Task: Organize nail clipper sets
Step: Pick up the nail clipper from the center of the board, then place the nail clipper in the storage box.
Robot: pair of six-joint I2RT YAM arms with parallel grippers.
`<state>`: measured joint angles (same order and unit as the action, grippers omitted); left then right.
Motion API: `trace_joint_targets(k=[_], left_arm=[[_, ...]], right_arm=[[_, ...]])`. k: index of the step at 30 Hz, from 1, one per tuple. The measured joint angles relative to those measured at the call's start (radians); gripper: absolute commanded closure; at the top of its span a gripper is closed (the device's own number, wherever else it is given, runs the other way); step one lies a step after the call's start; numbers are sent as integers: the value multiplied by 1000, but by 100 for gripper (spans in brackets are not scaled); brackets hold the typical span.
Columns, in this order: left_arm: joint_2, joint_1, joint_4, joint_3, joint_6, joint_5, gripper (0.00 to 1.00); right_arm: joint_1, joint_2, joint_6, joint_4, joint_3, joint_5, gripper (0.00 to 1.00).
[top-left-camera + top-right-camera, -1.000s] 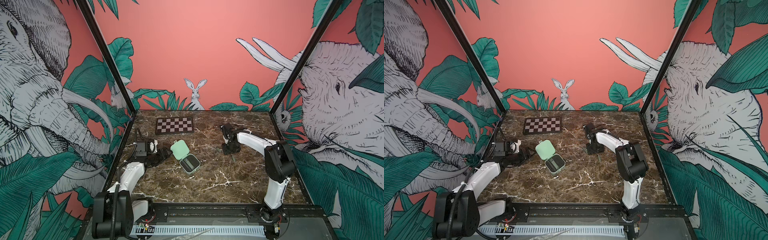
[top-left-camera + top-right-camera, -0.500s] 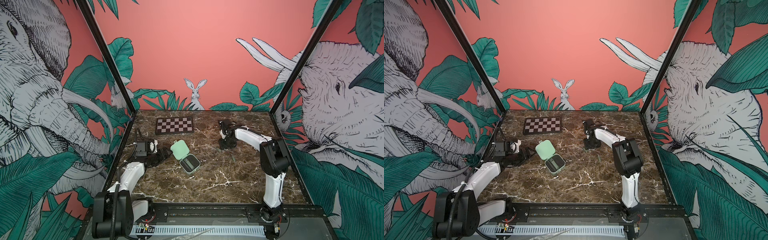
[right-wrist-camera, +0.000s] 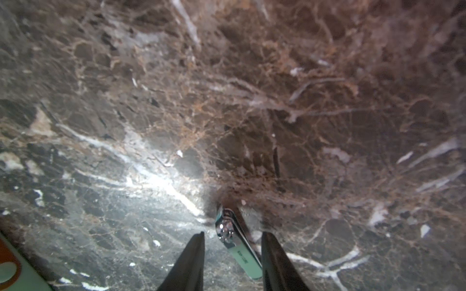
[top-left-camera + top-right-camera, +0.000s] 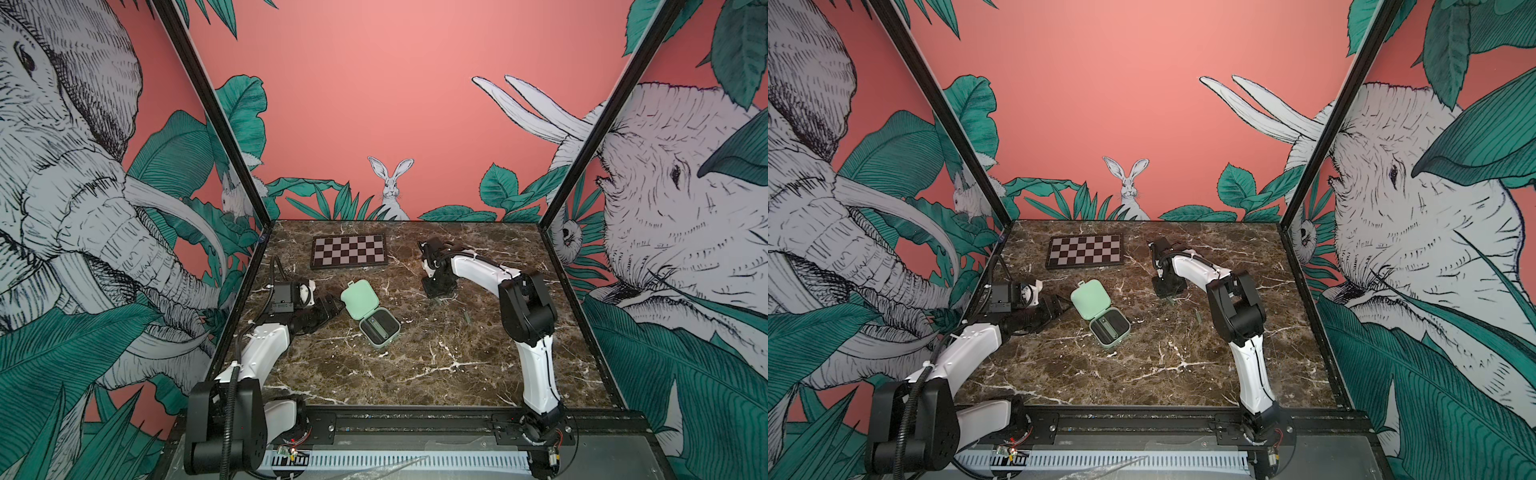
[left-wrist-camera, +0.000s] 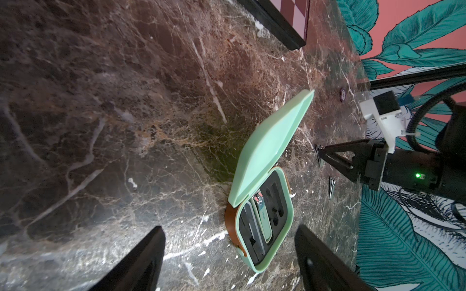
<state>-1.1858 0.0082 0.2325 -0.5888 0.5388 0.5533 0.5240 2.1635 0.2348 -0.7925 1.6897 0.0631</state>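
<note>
My right gripper (image 3: 232, 234) points down at the table (image 3: 126, 100), jaws parted astride a nail clipper (image 3: 237, 244) lying flat and askew between them; a gap shows on one side, so nothing is gripped yet. The step, as I judge it, is the pick-up; I should square my jaws to its long sides, close on the middle and lift straight, since thin metal may slip. The open case (image 4: 360, 299) sits well apart, one clipper (image 5: 263, 219) in its tray; my left gripper (image 5: 229, 228) hovers beside it, wide open and empty; a slim tool (image 4: 467, 318) lies loose nearby.
</note>
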Motion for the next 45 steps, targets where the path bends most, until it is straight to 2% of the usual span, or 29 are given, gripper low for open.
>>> trace_joint_targets(k=[11, 17, 20, 26, 32, 37, 40, 45], left_arm=[[-2, 0, 0, 0, 0, 0, 16], [-2, 0, 0, 0, 1, 0, 9], [-2, 0, 0, 0, 0, 1, 1], [13, 0, 16, 0, -24, 0, 1], [102, -24, 74, -1, -64, -13, 1], [211, -159, 122, 4, -83, -68, 1], [311, -218, 123, 52, -79, -100, 1], [469, -231, 169, 167, -46, -145, 1]], right_arm=[[13, 42, -4, -13, 39, -14, 78], [26, 41, -3, -25, 39, -20, 88], [44, 39, 2, -32, 39, -24, 89], [145, 5, 8, -66, 64, -34, 89], [274, -5, 2, -108, 204, -28, 90], [342, 8, -5, -129, 289, 2, 90], [360, 33, -8, -135, 312, 14, 90], [381, 86, -8, -143, 317, 32, 90]])
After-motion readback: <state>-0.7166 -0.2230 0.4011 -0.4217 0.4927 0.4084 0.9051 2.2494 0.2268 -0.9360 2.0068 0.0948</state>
